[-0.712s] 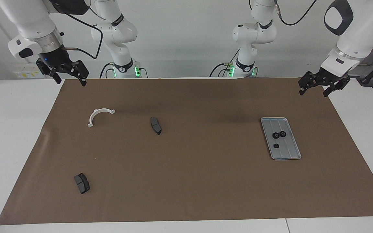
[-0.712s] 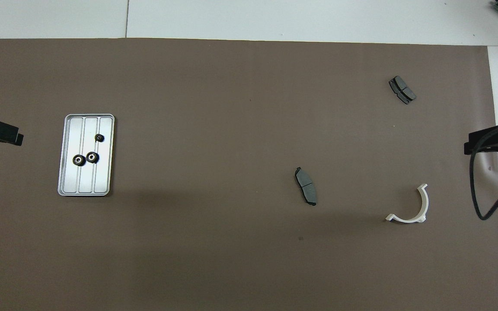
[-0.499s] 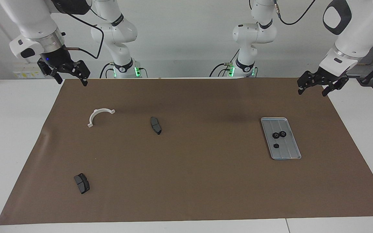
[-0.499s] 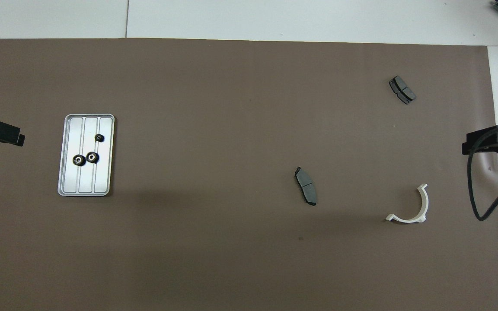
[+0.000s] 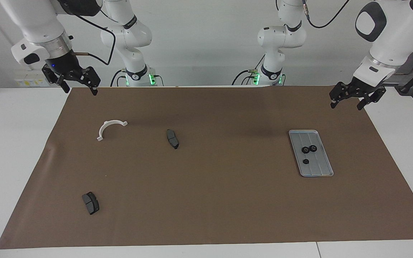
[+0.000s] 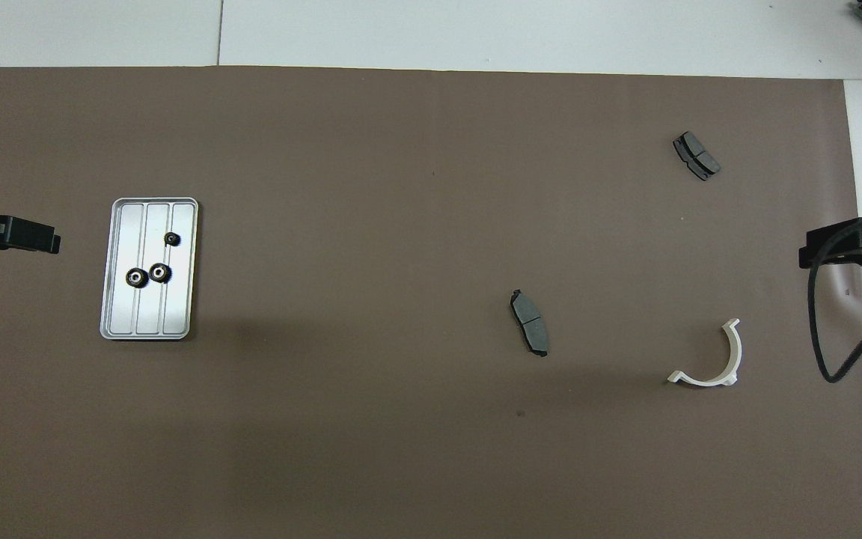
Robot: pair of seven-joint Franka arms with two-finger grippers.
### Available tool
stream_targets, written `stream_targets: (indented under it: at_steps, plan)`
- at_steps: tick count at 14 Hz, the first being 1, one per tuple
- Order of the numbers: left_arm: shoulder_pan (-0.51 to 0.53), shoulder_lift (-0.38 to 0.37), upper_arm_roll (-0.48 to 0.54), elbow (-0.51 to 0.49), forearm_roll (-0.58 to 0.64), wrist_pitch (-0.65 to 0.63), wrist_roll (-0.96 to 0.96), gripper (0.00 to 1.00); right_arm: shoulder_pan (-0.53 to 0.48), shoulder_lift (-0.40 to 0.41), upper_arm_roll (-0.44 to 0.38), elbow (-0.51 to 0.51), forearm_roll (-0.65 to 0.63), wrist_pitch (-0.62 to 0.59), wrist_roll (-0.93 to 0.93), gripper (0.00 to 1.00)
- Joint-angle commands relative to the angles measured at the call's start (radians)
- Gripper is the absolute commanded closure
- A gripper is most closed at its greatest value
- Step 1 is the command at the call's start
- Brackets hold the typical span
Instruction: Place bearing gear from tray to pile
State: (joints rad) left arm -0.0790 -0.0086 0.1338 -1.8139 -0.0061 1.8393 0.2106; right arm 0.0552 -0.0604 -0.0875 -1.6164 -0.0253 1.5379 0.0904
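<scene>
The left gripper [image 5: 348, 99], fingers apart, had edged toward the tray [image 5: 326, 171] of gears [image 5: 309, 149]; the right gripper [image 5: 78, 85], also open-fingered, waited.

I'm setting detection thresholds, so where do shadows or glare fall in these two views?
Facing view: soft dark shadow bands on the brown mat near the robots, none hard. Overhead view: the tray gleams pale, and its three gears stay distinct; a broad dim patch darkens the mat beside it.
</scene>
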Motion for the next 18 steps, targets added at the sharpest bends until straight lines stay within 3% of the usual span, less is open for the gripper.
stream_targets:
  at_steps: [1,9,15,18]
  plan:
    - [-0.005,0.045,-0.008,-0.082,0.02,0.122,-0.013,0.0,-0.003,-0.018,0.002,-0.016,0.005,0.004,-0.018,0.0]
    - [-0.018,0.28,-0.011,-0.113,-0.009,0.42,-0.016,0.0,-0.005,-0.018,0.002,-0.014,0.005,0.004,-0.018,0.0]
    - [-0.056,0.36,-0.016,-0.116,-0.066,0.535,-0.048,0.0,-0.003,-0.018,0.002,-0.016,0.005,0.002,-0.018,0.0]
    - [-0.059,0.363,-0.016,-0.12,-0.08,0.543,-0.048,0.0,-0.003,-0.018,0.002,-0.014,0.005,0.002,-0.018,0.0]
